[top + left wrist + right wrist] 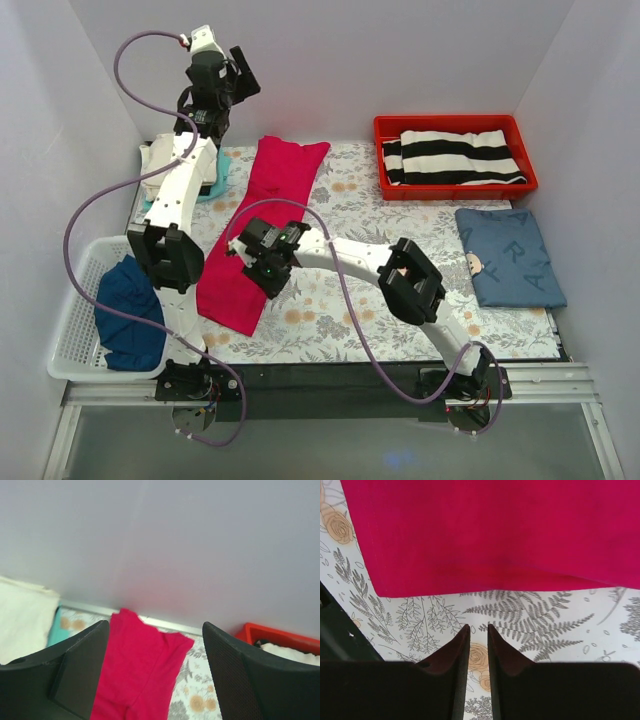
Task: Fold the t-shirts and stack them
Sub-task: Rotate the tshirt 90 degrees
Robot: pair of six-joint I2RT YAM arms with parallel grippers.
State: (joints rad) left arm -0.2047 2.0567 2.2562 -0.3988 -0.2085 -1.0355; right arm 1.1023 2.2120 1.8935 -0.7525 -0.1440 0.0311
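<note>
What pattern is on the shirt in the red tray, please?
The shirt has black-and-white stripes, clearest in the top external view.

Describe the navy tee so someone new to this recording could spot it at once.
Look to the white basket at the near-left corner of the top view. The navy tee lies bunched inside it. It is the only plain dark-blue shirt and it is unfolded, while the blue-grey tee at far right lies folded flat and carries a print.

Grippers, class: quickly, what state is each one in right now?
Left gripper: wide open, holding nothing.
Right gripper: barely open, narrow gap, empty, just off the red t-shirt edge.
</note>
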